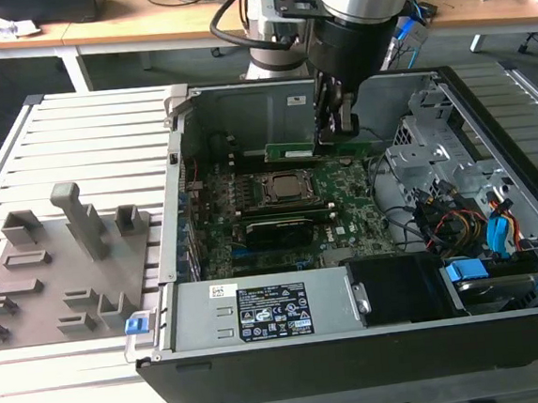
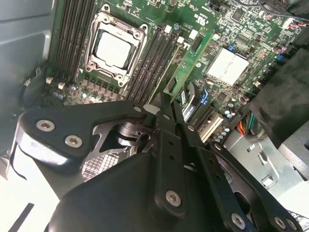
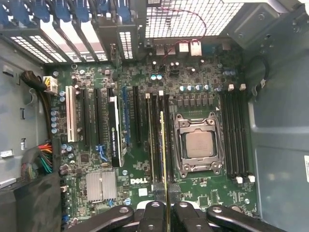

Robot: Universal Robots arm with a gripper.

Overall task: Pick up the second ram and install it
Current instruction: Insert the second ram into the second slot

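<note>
The second ram (image 1: 288, 151) hangs edge-down inside the case (image 1: 405, 359), pinched between closed fingers (image 3: 153, 217), just above the slots (image 3: 153, 135) beside the socket (image 3: 200, 145). If it is skewed or off its slot, pressing down could jam or crack it.

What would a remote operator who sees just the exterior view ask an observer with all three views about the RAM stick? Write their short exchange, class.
Operator: Which slots is the RAM stick over?
Observer: In the first wrist view the RAM stick runs edge-on along the memory slots between the CPU socket and the expansion card.
Operator: How is it gripped?
Observer: In that view the gripper closes on its two flat faces.
</note>
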